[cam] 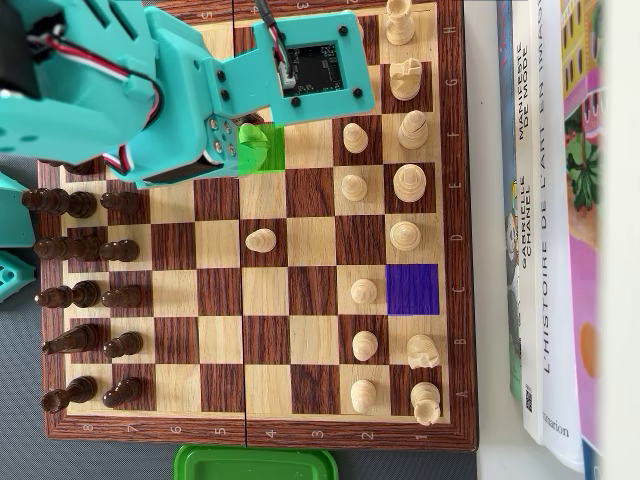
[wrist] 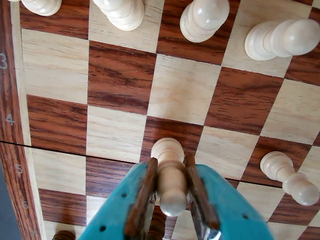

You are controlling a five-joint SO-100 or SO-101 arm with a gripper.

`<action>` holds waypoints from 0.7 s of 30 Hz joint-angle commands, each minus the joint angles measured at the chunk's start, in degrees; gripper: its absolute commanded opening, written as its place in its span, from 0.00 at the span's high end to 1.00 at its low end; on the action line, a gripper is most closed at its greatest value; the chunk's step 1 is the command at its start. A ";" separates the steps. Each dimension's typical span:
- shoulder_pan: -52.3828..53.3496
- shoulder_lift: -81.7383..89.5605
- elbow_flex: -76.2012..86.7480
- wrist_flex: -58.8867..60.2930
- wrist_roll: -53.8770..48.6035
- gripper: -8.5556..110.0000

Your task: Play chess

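In the wrist view my teal gripper (wrist: 171, 162) is shut on a white bishop (wrist: 170, 175), gripped at its waist, with its base over a dark square of the wooden chessboard (wrist: 117, 77). I cannot tell whether the base touches the board. In the overhead view the gripper (cam: 250, 140) and the held bishop (cam: 252, 134) sit on a green-tinted square (cam: 268, 152) near the board's top. A blue-tinted square (cam: 412, 289) lies to the right. A lone white pawn (cam: 261, 240) stands mid-board.
White pieces (cam: 405, 180) fill the right two columns and dark pieces (cam: 80, 250) the left. In the wrist view, white pawns stand ahead (wrist: 202, 17) and to the right (wrist: 290, 175). Books (cam: 545, 220) lie to the right of the board and a green lid (cam: 255, 462) below it.
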 commanded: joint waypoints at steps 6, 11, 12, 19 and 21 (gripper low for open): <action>0.09 2.55 -0.88 -0.35 0.09 0.85; 0.00 2.64 -0.88 -0.44 0.00 0.83; 0.00 2.64 -0.88 -0.53 0.00 0.83; -0.26 2.64 -0.97 -0.53 0.26 0.81; -0.35 2.64 -0.97 -0.62 0.26 0.79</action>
